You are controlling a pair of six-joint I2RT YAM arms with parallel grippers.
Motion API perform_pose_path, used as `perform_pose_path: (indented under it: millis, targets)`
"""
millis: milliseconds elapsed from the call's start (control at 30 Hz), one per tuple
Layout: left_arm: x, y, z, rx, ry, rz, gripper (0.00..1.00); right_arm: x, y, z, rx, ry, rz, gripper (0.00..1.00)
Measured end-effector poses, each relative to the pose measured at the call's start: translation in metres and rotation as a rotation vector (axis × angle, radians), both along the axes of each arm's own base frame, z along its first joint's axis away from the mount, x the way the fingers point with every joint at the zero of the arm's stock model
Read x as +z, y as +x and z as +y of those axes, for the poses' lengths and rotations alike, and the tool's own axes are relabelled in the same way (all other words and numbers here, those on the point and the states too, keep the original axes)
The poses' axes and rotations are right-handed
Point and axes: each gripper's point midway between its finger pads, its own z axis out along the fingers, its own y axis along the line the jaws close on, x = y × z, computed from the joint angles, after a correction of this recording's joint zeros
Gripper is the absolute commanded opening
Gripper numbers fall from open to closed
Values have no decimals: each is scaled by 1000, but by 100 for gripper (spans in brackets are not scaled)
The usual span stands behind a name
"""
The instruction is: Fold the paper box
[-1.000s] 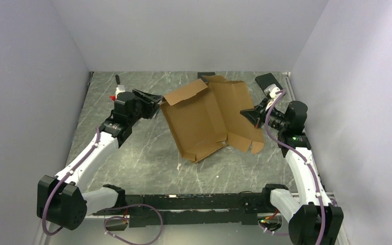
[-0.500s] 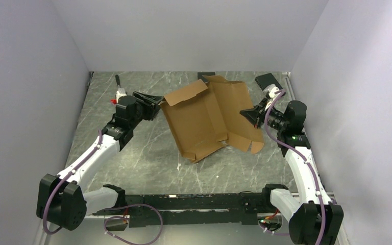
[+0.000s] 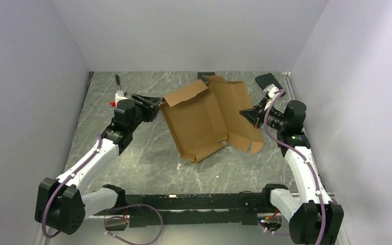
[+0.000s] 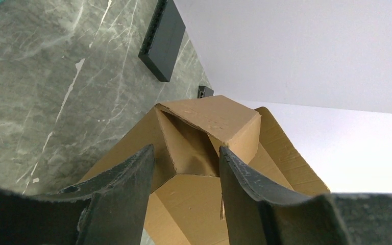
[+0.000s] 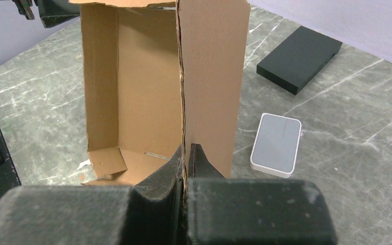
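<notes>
The paper box (image 3: 204, 120) is a brown corrugated sheet, partly folded and tilted up in the middle of the table. My right gripper (image 3: 249, 114) is shut on the edge of its right panel (image 5: 212, 76) and holds it upright, with the fingers pinching the cardboard edge (image 5: 185, 153). My left gripper (image 3: 155, 103) is open at the box's left corner. In the left wrist view its two fingers (image 4: 132, 194) stand either side of a folded corner flap (image 4: 209, 132), without gripping it.
A black slab (image 3: 268, 80) lies at the back right, also in the right wrist view (image 5: 298, 58). Another black slab (image 4: 162, 38) lies at the back. A small white case (image 5: 276, 144) lies right of the box. A red and white tool (image 3: 116, 97) lies by the left arm.
My left gripper has stayed at the box's left corner. The right gripper and the box have hardly moved.
</notes>
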Motion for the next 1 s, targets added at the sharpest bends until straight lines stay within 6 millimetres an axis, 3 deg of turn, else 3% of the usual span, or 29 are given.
perform_pose_path:
  millis: [633,1000]
  targets:
    - [13,2,1,4,-20,-106,59,-3,3,-1,-10,-10,0,0]
    - [-4,12,-8,-25,-9,-82,62,-4,3,0,-5,-9,4,0]
